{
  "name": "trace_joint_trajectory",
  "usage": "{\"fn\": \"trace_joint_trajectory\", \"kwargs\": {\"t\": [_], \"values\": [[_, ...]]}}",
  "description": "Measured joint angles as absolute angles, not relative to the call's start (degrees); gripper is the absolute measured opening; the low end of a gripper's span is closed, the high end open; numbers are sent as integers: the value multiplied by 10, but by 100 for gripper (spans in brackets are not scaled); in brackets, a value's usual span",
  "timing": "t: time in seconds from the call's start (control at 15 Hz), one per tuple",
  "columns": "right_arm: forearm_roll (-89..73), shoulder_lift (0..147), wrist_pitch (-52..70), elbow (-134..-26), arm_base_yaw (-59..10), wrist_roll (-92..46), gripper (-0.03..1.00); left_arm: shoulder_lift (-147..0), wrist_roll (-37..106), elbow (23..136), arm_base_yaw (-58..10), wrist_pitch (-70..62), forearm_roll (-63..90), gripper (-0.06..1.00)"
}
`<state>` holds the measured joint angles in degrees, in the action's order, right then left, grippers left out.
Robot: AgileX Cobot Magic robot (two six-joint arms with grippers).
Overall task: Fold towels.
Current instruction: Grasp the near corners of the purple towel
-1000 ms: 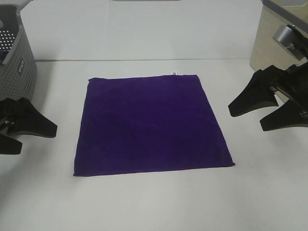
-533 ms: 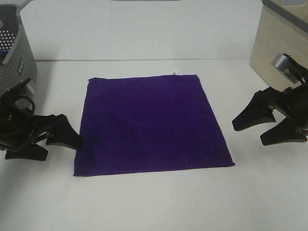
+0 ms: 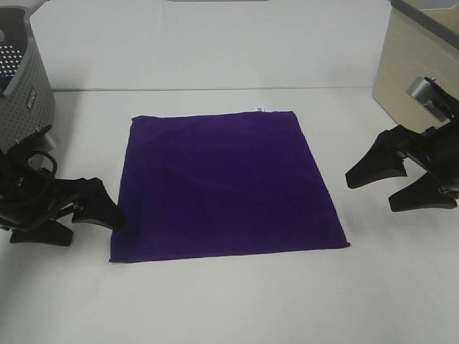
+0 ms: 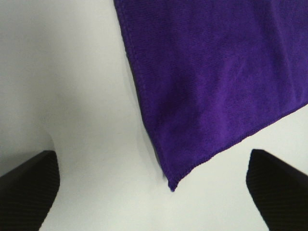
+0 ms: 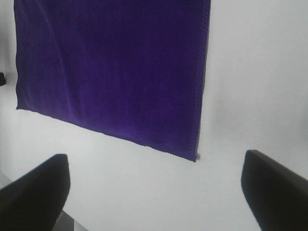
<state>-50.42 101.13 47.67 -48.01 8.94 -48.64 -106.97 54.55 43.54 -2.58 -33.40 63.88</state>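
Observation:
The deep purple towel (image 3: 226,186) lies flat and spread out in the middle of the white table, with its small white tag (image 3: 260,109) on the far edge. My left gripper (image 3: 95,228) is open and empty, low beside the towel's left edge near its front left corner. In the left wrist view that corner (image 4: 172,187) lies between the open fingers (image 4: 29,190). My right gripper (image 3: 371,193) is open and empty, a little to the right of the towel's right edge. The right wrist view shows the towel (image 5: 110,72), with its front right corner (image 5: 196,158) between the open fingers (image 5: 276,190).
A grey perforated basket (image 3: 21,79) stands at the far left, behind my left arm. A beige box (image 3: 412,64) stands at the far right, behind my right arm. Bare white table (image 3: 229,301) lies in front of the towel.
My left gripper came in from the left edge to the towel's front left corner, then settled slightly nearer. My right gripper dropped lower and a little nearer. The towel has not moved.

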Motion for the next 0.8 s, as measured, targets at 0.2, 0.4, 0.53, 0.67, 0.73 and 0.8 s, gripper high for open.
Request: {"fn": "trace_joint_trajectory", "kwargs": {"t": [0.2, 0.4, 0.53, 0.67, 0.73, 0.8], "values": [[-508, 1038, 456, -481, 89, -490, 93, -1070, 545, 435, -26, -333, 637, 99], [-511, 1082, 439, -483, 89, -490, 93, -1070, 545, 436, -26, -333, 635, 99], [-515, 1112, 437, -493, 89, -490, 93, -1070, 545, 436, -26, -333, 634, 99], [-526, 1124, 438, -503, 89, -490, 93, -1071, 545, 436, -26, -333, 633, 99], [-532, 1129, 439, -505, 89, -490, 93, -1075, 545, 438, -26, -337, 632, 99], [-539, 1135, 443, -508, 90, -490, 92, -1079, 545, 440, -26, -341, 633, 98]]}}
